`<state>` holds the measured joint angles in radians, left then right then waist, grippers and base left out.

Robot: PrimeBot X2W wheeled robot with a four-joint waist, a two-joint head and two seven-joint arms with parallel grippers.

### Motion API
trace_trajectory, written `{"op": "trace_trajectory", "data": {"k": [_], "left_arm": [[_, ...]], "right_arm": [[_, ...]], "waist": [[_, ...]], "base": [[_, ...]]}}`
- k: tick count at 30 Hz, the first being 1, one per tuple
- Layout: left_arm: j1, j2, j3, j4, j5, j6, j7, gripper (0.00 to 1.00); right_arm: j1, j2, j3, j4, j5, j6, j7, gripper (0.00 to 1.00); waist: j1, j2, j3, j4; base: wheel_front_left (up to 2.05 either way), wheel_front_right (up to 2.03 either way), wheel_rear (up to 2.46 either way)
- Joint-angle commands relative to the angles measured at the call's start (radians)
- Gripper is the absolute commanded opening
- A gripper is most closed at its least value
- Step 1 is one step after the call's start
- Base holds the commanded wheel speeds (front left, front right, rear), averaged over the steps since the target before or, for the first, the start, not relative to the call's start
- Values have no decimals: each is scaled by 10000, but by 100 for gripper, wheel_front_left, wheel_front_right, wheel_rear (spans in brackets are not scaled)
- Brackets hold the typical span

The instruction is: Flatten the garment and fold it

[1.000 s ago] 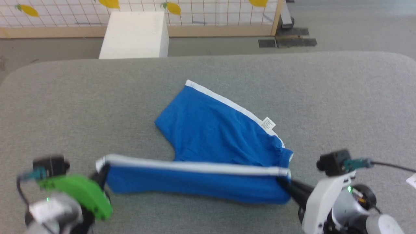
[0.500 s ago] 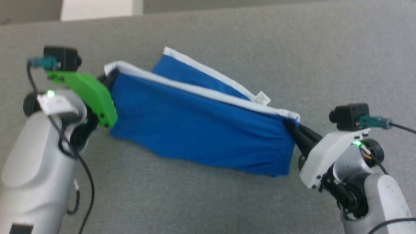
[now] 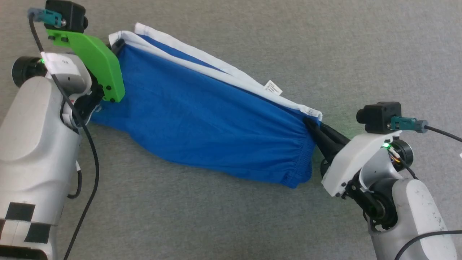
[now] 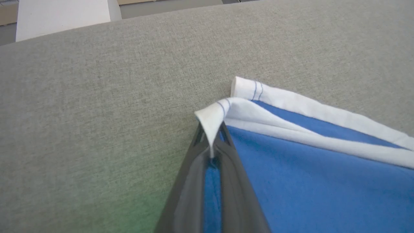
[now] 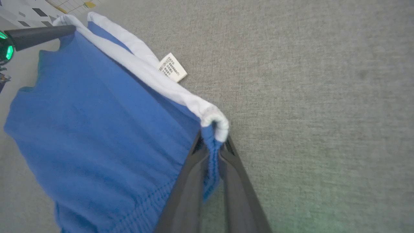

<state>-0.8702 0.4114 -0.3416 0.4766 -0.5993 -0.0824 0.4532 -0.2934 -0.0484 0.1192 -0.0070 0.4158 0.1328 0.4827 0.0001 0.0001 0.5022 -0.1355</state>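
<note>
The garment (image 3: 202, 115) is royal-blue cloth with white bands, stretched taut between my two grippers above the grey padded surface. My left gripper (image 3: 116, 45) is shut on its white-banded corner at the upper left of the head view; the left wrist view shows that corner (image 4: 212, 119) pinched between the dark fingers (image 4: 194, 181). My right gripper (image 3: 309, 124) is shut on the opposite corner (image 5: 215, 129) at the right. The held layer hangs over a second white-banded edge (image 3: 173, 39) behind it. A white label (image 3: 273, 87) sticks out along the far band.
The grey padded surface (image 3: 252, 224) stretches all round the garment. A white box (image 4: 61, 14) stands beyond its far edge in the left wrist view. My left arm's pale forearm (image 3: 32, 144) runs down the left side, the right forearm (image 3: 415, 209) down the lower right.
Both grippers carried the held white-banded edge away from me, over the rest of the garment, so the blue layer now covers it. The head camera tilted down; wall and box left its view.
</note>
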Motion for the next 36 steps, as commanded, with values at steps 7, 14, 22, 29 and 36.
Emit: {"op": "trace_trajectory", "data": {"k": [7,14,22,29,36], "left_arm": [[-476,-32,-164,276,13,-130,-85,0],[-434,-165,96,403,-80,-99,-1238,100],[1208,553,328,-728,899,12,-4774,100],[3642,813,1049,-2115,1414,900,-7034,100],[5592,386,1978,-3393,1386,1403,-7144,100]], "right_arm": [[-175,-19,209,339,70,-21,-42,0],[-11,-19,184,131,-74,-21,-599,100],[1300,-19,-617,-1061,-2362,-21,-425,100],[2306,-18,-299,-2002,-2789,-21,1156,100],[1682,-18,2,-1277,-2940,-21,1894,100]], "waist": [[-1,-1,355,-382],[-1,-1,-361,-124],[-1,-1,-1806,338],[-1,-1,-2368,709],[-1,-1,-2472,1060]], "base": [[0,0,0],[0,0,0],[0,0,0],[0,0,0],[0,0,0]]}}
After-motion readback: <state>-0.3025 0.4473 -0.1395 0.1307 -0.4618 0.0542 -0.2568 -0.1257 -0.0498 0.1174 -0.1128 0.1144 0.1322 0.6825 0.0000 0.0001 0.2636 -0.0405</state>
